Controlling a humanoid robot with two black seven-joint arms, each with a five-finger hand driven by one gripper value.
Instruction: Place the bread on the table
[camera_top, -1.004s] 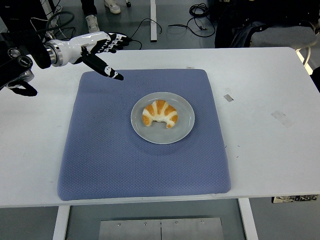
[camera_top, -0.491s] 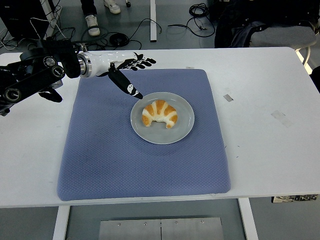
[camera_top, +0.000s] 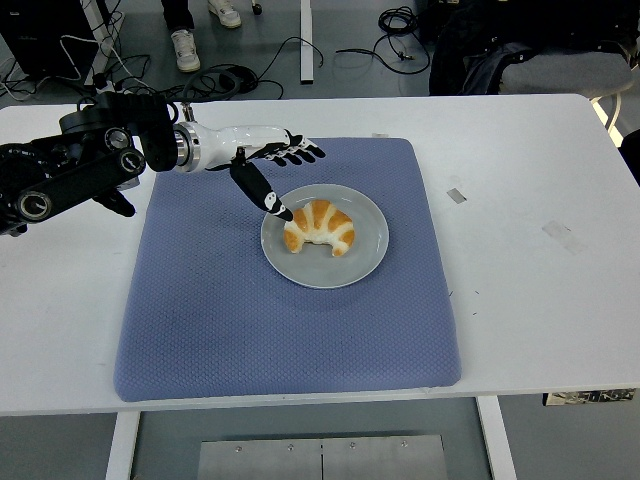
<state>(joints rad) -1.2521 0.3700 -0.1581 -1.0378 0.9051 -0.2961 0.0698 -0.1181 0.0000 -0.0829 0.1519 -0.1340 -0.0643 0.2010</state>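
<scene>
A golden croissant-shaped bread (camera_top: 320, 227) lies on a grey plate (camera_top: 367, 256) in the middle of a blue mat (camera_top: 250, 320). My left hand (camera_top: 280, 168) reaches in from the left and hovers just above the plate's upper-left rim. Its fingers are spread and hold nothing. The thumb tip (camera_top: 279, 211) points down next to the bread's left end, and whether it touches is unclear. The right arm does not show.
The blue mat covers the middle of the white table (camera_top: 540, 200). Two small tape marks (camera_top: 456, 195) lie on the table right of the mat. Cables and a person's shoes (camera_top: 184, 45) show on the floor beyond the far edge.
My left hand has moved right and toward the plate, from the mat's far-left corner to the plate's upper-left rim. The bread and plate have not moved.
</scene>
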